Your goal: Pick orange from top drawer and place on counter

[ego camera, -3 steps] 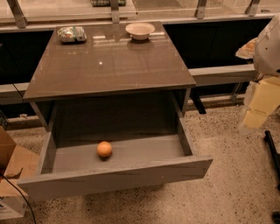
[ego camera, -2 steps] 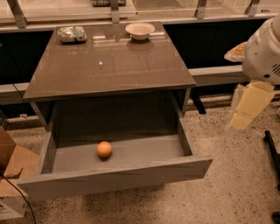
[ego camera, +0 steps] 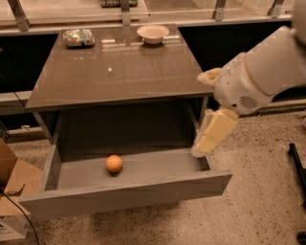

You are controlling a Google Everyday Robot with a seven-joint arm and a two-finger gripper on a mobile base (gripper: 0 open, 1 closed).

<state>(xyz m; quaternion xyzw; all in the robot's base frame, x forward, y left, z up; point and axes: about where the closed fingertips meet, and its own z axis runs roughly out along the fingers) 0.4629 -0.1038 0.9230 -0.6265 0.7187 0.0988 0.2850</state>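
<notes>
The orange (ego camera: 114,163) lies on the floor of the open top drawer (ego camera: 129,192), left of its middle. The drawer is pulled out below the glossy grey-brown counter (ego camera: 119,72). My gripper (ego camera: 209,135), pale cream, hangs from the white arm (ego camera: 260,79) at the right. It points down over the drawer's right wall, well to the right of the orange and above it. It holds nothing that I can see.
A white bowl (ego camera: 153,33) and a crumpled bag (ego camera: 79,37) sit at the counter's back edge. A pale ledge with metal posts (ego camera: 125,13) runs behind. A cardboard box (ego camera: 12,189) stands at the left on the speckled floor. A dark bar (ego camera: 297,165) lies at the right.
My arm has swung left from the right edge of the view, and the gripper now hangs over the drawer's right side. The orange and drawer have not moved.
</notes>
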